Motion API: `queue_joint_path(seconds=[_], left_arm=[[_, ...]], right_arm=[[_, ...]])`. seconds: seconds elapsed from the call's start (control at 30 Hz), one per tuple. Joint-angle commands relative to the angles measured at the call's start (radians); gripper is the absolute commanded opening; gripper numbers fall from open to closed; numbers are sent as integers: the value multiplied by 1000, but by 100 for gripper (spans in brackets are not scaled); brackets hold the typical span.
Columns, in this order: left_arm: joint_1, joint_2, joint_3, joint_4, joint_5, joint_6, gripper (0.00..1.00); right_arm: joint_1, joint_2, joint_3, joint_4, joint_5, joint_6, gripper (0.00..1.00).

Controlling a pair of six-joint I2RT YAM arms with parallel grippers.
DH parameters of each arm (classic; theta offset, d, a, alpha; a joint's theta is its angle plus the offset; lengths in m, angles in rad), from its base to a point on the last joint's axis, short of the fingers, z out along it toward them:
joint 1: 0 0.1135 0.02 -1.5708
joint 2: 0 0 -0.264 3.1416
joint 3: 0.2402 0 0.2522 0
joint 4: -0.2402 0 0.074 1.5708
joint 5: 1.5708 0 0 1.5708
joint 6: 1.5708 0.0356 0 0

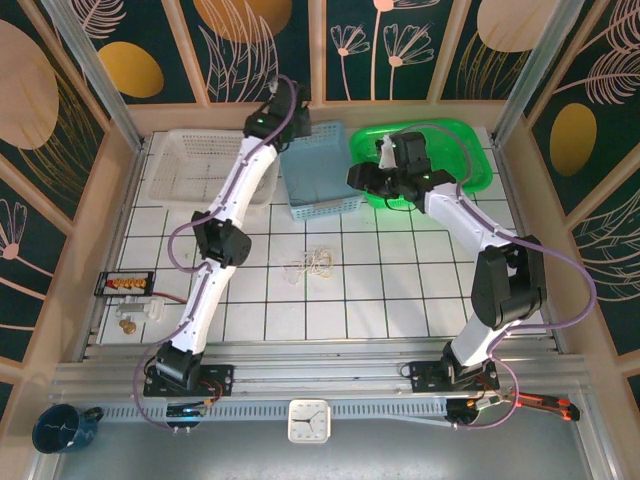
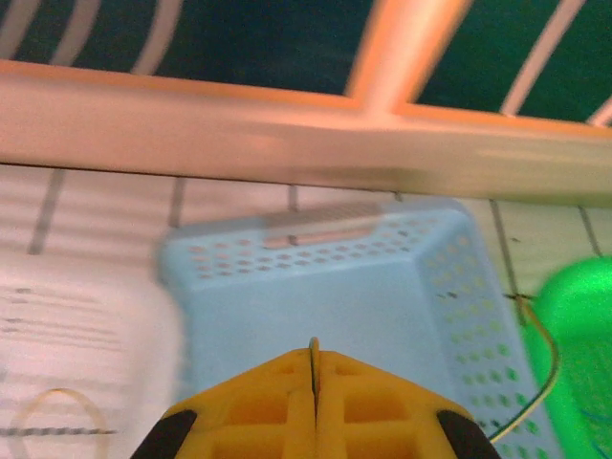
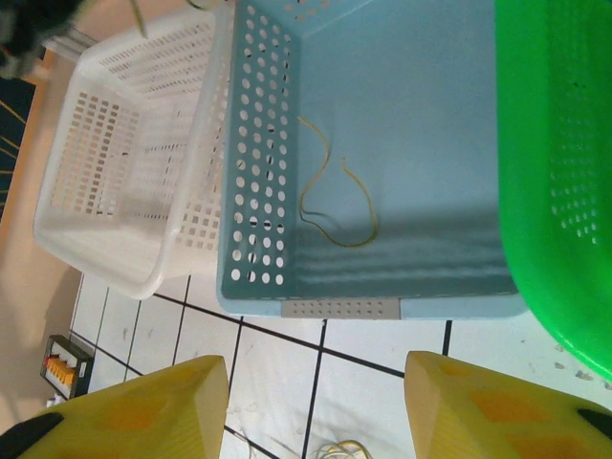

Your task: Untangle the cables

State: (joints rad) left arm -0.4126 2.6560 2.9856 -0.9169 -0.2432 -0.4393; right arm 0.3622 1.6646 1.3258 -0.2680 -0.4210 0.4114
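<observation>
Sorting under way: cables (image 1: 312,262) lie in a small knot on the bench (image 1: 400,300).
Beyond them the right gripper (image 3: 314,368) hovers by a blue basket (image 3: 253,191) holding one yellowish strand (image 3: 360,189), its jaws half apart and empty. Farther off, the left gripper (image 2: 314,359) has jaws pressed together. Next, seemingly: the left arm carries a strand to the white basket.

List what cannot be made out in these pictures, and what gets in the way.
Cable pile: top view, too small to count strands; right wrist view, cut off by the bottom edge.
Left claw: left wrist view, motion blur; shut, but whether a strand is pinched is unclear.
White basket: top view, the left arm covers part of its floor.
Green basket: top view, the right arm covers much of its inside.
</observation>
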Motion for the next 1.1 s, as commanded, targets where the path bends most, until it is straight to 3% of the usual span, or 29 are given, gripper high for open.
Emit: queue_joint_path(seconds=[0.0,0.57,0.6,0.67,0.73,0.8,0.9,1.07], left_arm=[[52,-68,23,-95,-61,-17,0],[149,-20,24,-286,-141,24,0],[152,-16,23,-286,-142,24,4],[155,-13,23,-283,-140,19,28],[158,-15,23,-281,-139,17,44],[158,-18,23,-280,-137,20,55],[158,-25,23,-270,-119,25,65],[139,-32,23,-208,40,85,75]], right_arm=[[10,17,20,26,-20,-30,52],[9,14,13,37,-11,-41,52],[9,14,13,38,-12,-42,52],[9,15,12,36,-12,-43,52],[8,11,12,33,-11,-46,52],[8,10,11,30,-10,-48,52],[7,7,12,28,-7,-49,52],[0,12,10,28,-13,-40,52]])
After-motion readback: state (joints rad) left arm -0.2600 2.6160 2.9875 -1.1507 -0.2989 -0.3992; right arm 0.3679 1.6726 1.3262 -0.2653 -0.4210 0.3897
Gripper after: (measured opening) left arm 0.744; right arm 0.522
